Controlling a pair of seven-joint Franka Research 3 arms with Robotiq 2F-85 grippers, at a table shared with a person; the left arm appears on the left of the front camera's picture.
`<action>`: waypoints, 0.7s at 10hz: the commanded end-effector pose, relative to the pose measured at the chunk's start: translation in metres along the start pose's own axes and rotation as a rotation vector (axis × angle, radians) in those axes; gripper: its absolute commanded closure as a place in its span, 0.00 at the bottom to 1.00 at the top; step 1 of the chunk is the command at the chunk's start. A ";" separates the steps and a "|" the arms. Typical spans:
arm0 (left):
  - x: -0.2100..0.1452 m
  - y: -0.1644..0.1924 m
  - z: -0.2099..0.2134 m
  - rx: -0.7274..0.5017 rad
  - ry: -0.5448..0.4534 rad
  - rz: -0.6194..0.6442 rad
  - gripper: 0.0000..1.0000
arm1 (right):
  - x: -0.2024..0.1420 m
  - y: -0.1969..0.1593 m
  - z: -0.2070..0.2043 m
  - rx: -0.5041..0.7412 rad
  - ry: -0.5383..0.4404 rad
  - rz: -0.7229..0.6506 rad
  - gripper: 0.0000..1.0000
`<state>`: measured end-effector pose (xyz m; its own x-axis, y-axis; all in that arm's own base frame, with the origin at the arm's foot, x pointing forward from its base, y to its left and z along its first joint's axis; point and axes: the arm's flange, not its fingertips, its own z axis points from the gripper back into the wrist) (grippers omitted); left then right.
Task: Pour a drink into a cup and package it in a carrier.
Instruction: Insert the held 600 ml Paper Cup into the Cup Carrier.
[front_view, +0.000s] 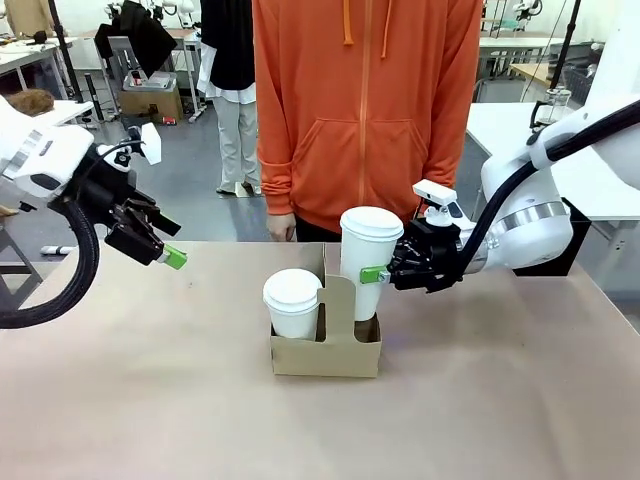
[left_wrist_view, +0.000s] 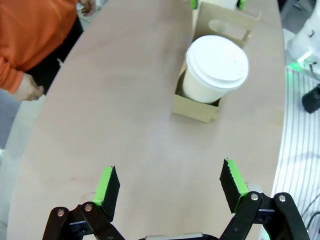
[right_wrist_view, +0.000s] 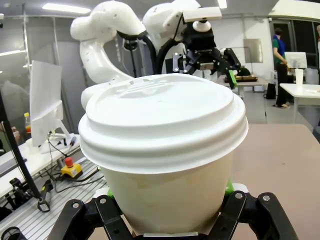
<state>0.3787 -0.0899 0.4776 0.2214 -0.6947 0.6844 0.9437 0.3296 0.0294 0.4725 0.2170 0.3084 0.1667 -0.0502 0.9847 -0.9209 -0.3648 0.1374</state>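
Observation:
The tall white cup (front_view: 368, 250), capped with a white lid, stands upright with its base at the right pocket of the brown cardboard carrier (front_view: 325, 355), partly behind the central handle. My right gripper (front_view: 376, 273) is shut on the cup's middle. In the right wrist view the cup (right_wrist_view: 165, 145) sits between the fingers of the right gripper (right_wrist_view: 167, 220). The lid hides the drink. My left gripper (front_view: 165, 250) hangs open above the table's left side, holding nothing. In its own view the left gripper (left_wrist_view: 170, 187) has bare table between its pads, well short of the carrier (left_wrist_view: 195, 107).
A shorter white lidded cup (front_view: 293, 300) fills the carrier's left pocket and also appears in the left wrist view (left_wrist_view: 216, 67). A person in an orange hoodie (front_view: 365, 110) stands at the far edge, one hand (front_view: 282, 228) near the table. Bare brown tabletop (front_view: 150, 400) surrounds the carrier.

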 end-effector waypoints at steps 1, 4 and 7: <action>0.003 0.001 0.002 0.044 0.015 -0.013 0.00 | -0.001 -0.009 0.001 0.024 0.038 -0.018 0.20; 0.003 0.001 0.002 0.044 0.015 -0.013 0.00 | -0.018 -0.011 0.002 0.054 0.028 -0.055 0.20; 0.003 0.001 0.002 0.044 0.015 -0.013 0.00 | -0.037 -0.015 -0.001 0.088 0.052 -0.073 0.20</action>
<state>0.3788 -0.0895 0.4820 0.2202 -0.7151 0.6634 0.9355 0.3474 0.0639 0.4730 0.2214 0.2719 0.2145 -0.0016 0.9767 -0.8887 -0.4152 0.1945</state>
